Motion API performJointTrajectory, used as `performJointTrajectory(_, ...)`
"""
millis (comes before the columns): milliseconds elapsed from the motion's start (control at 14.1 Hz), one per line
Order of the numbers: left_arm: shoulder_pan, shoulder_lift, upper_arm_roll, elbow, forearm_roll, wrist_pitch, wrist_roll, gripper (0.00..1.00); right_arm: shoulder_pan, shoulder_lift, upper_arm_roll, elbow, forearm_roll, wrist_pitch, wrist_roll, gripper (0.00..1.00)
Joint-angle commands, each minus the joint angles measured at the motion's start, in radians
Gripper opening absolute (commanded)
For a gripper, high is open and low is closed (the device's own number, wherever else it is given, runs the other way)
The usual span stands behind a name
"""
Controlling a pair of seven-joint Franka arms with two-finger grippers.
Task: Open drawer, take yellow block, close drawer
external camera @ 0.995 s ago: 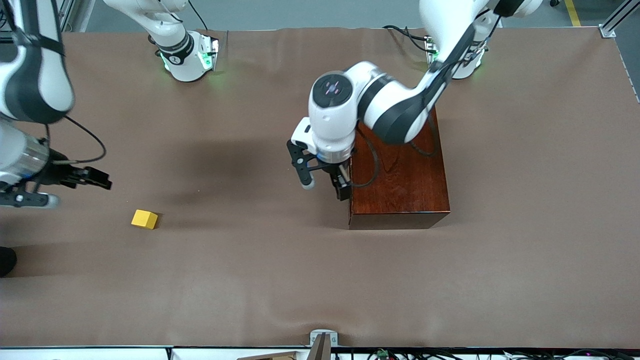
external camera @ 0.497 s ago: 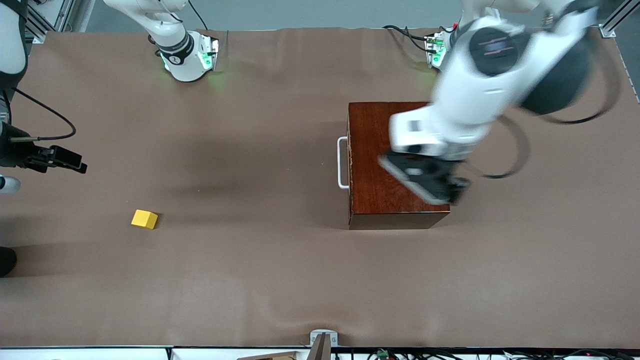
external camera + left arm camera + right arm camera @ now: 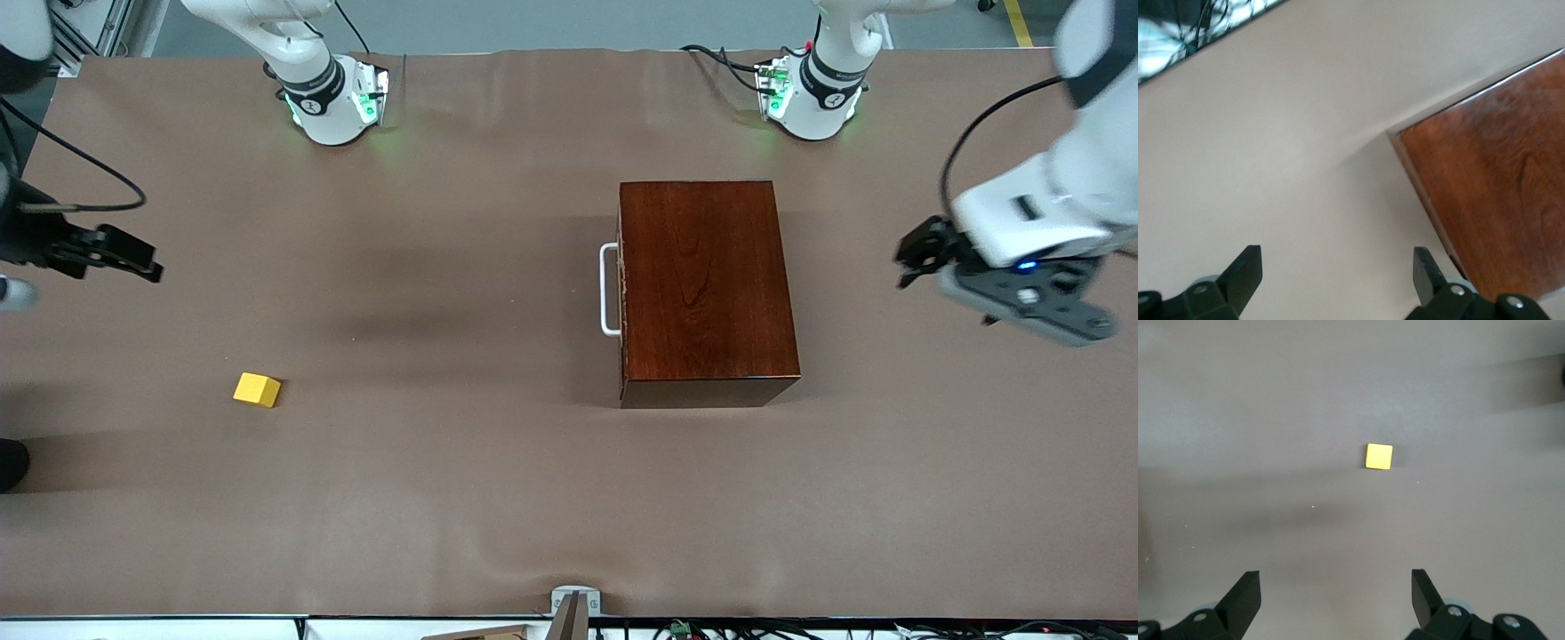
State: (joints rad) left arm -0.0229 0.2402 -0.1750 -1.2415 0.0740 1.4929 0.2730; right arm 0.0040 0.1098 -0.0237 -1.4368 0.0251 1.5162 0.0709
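So my left end effector (image 3: 925, 258) has swung off the white U-shaped bar handle (image 3: 608, 290) and now hangs open and empty over the brown surface (image 3: 498, 498) at its own end, leaving the drawer of the glossy reddish-brown wooden box (image 3: 707, 289) shut. The right end effector (image 3: 1335, 600) has pulled back too, open and empty. The small bright yellow cube (image 3: 257, 389) sits out on the surface near the right arm's end, so I reckon we're basically done.

left arm: base at top of front view, reaches out to its own end of table, wrist raised
left gripper (image 3: 1336, 280): up in air, fingers spread wide, nothing btwn them
right arm: mostly out of front view
right gripper (image 3: 1335, 600): up in air, fingers wide apart, empty
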Motion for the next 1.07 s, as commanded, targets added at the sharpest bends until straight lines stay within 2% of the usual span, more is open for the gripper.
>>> performJointTrajectory(0,-0.057,-0.076,0.113,-0.075,-0.022,-0.008,-0.024,1.00,-0.015,-0.004,0.002,0.018,-0.007,-0.046,0.004,1.00)
performJointTrajectory(71,-0.075,-0.085,0.167,-0.084,-0.040,0.000,-0.047,1.00,-0.016,-0.018,0.001,0.019,-0.008,-0.057,0.004,1.00)
performJointTrajectory(142,-0.077,-0.088,0.190,-0.094,-0.066,0.015,-0.089,1.00,-0.024,-0.048,0.002,0.016,-0.008,-0.065,0.004,1.00)
performJointTrajectory(355,-0.080,-0.119,0.201,-0.165,-0.072,0.084,-0.275,1.00,-0.051,-0.077,0.002,0.004,-0.007,-0.082,-0.009,1.00)
performJointTrajectory(569,-0.088,-0.192,0.201,-0.298,-0.074,0.174,-0.296,1.00,-0.050,-0.082,0.002,-0.019,-0.007,-0.073,-0.013,1.00)
performJointTrajectory(995,-0.078,-0.210,0.196,-0.302,-0.076,0.155,-0.290,1.00,-0.052,-0.102,0.002,-0.043,-0.007,-0.070,-0.013,1.00)
